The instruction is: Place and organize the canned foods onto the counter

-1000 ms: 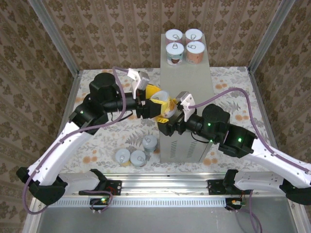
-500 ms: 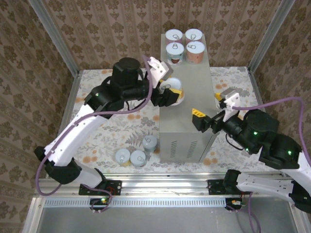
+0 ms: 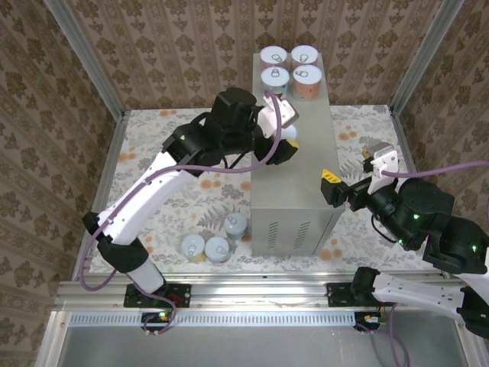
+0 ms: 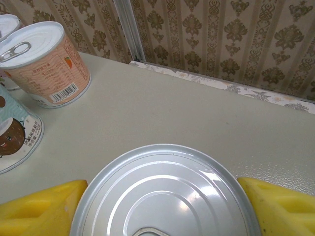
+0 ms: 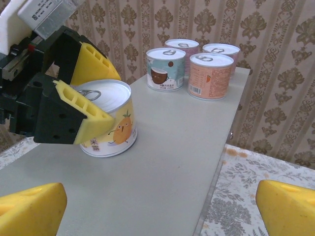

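Observation:
My left gripper (image 3: 284, 145) is shut on a yellow pineapple-label can (image 5: 107, 120), its yellow fingers (image 5: 81, 115) clamping both sides below the silver lid (image 4: 165, 194). The can is upright and seems to rest on the grey counter (image 3: 299, 180), left of the middle. Several more cans (image 3: 290, 69) stand in a tight square at the counter's far end; a pink one (image 4: 44, 64) shows in the left wrist view. My right gripper (image 3: 353, 172) is open with nothing in it, hovering over the counter's right edge, its yellow pads (image 5: 29, 209) wide apart.
Three cans (image 3: 214, 241) sit on the floral floor by the counter's near left corner. Patterned walls and metal posts (image 3: 92, 69) close in the cell. The near half of the counter top (image 5: 162, 167) is bare.
The left arm has carried the yellow can from over the counter's left edge onto its top. The right arm has pulled away to the right with its jaws wide.

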